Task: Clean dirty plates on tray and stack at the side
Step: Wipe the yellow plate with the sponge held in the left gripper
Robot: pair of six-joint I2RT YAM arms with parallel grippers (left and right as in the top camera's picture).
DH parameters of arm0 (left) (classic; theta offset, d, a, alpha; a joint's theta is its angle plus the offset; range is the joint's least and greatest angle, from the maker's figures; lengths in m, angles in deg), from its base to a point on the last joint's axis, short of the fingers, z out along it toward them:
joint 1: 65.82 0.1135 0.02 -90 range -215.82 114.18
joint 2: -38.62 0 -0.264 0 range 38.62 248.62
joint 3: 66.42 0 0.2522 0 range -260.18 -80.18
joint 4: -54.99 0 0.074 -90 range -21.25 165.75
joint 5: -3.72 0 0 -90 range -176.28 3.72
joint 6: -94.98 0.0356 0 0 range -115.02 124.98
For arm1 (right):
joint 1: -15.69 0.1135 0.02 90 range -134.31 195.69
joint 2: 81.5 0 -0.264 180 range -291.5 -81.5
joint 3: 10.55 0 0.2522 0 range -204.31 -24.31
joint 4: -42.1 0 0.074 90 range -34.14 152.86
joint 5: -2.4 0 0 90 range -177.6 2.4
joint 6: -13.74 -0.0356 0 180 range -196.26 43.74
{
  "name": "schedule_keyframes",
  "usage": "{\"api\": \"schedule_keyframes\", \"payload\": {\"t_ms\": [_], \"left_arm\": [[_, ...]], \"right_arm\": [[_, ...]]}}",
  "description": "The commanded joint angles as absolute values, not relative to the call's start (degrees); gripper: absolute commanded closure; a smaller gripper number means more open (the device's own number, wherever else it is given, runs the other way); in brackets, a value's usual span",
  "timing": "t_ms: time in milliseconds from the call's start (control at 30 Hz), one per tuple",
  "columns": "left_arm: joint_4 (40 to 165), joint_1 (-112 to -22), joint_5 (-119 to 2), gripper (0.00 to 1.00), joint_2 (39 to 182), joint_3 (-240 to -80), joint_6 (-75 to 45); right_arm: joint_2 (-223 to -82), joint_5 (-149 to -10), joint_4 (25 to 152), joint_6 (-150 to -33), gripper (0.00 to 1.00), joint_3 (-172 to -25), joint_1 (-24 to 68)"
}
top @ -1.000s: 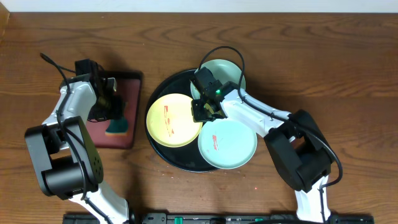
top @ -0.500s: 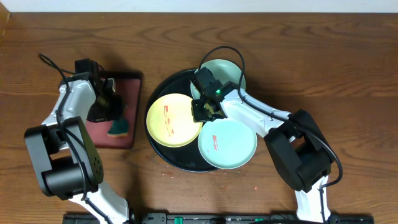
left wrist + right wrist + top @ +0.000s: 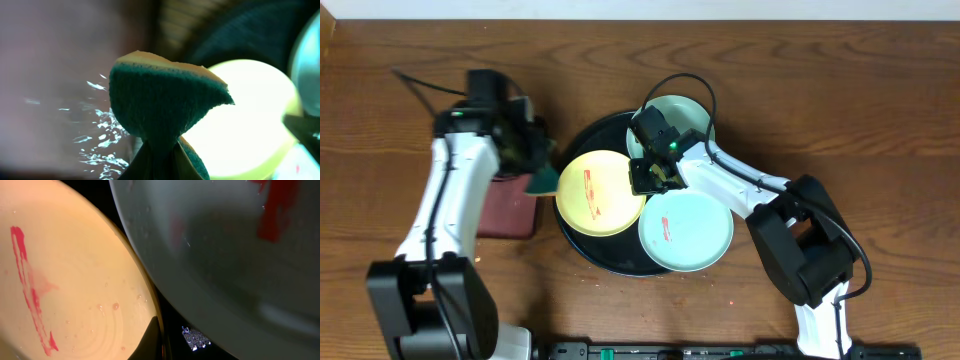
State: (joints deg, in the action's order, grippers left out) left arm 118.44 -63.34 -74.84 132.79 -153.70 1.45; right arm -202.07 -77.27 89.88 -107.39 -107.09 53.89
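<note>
Change vs earlier: L arm has swung off the maroon tray toward the black tray. The sponge was over the maroon tray and now hangs at the black tray's left rim. R arm and all plates as before.
L gripper: fingers pinching the sponge low down. Wrist cam shows it green w/ a yellow back, bulging out past the tips.
Yellow plate: lies in the black tray, just beyond the sponge, on the far side from the maroon tray. Sponge-to-plate contact can't be told.
R gripper: sits at the yellow plate's right edge. Wrist cam shows two dark fingertips, one on each side of that rim. Pressed together.
Front aqua plate: just beside the R fingertips, close against the yellow plate w/ a thin strip of black tray between.
Rear aqua plate: behind the R wrist, at the tray's far rim.
Marks: red smears on the yellow plate's middle and on the front aqua plate.
</note>
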Motion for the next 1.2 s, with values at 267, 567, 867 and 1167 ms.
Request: {"api": "schedule_keyframes", "payload": {"t_ms": [267, 567, 867, 1167], "left_arm": [[109.6, -77.8, -79.3, 0.93, 143.0, -146.9, -16.8], [110.4, -79.3, -72.6, 0.93, 146.4, -146.9, -14.6], [107.4, -78.6, -71.2, 0.93, 146.4, -147.0, -8.9], [107.3, -78.4, -101.4, 0.93, 146.4, -147.0, -25.3]], "right_arm": [[-203.3, -77.4, 90.0, -107.1, 0.99, -107.8, 53.5], [-203.3, -77.4, 90.1, -107.1, 0.99, -107.8, 53.5], [-203.3, -77.4, 90.1, -107.1, 0.99, -107.8, 53.5], [-203.3, -77.4, 90.1, -107.1, 0.99, -107.8, 53.5]]}}
